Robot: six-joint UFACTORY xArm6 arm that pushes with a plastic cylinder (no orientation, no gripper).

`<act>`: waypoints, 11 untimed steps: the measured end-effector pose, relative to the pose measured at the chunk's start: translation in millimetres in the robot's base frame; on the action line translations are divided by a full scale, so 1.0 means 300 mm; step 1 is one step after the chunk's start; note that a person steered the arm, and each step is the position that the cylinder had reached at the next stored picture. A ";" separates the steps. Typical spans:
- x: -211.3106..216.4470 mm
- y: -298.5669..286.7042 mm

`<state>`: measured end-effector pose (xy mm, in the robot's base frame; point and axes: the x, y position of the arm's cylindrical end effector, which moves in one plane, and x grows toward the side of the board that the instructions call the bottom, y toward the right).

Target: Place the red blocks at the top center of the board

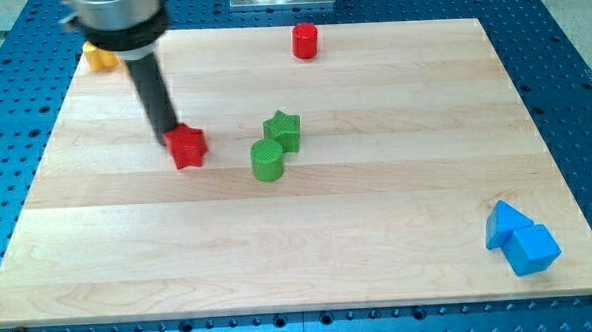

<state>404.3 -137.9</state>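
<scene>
A red star block (187,147) lies left of the board's middle. My tip (168,135) touches its upper left side. A red cylinder (305,41) stands near the top edge, a little right of centre. The rod rises from the tip up to the view's top left.
A green star (283,129) and a green cylinder (267,159) sit together right of the red star. A yellow block (99,57) lies at the top left, partly hidden by the arm. Two blue blocks (520,240) sit at the bottom right. The wooden board (378,202) lies on a blue perforated table.
</scene>
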 end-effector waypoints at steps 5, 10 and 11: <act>0.266 0.234; -0.251 0.237; -0.350 0.346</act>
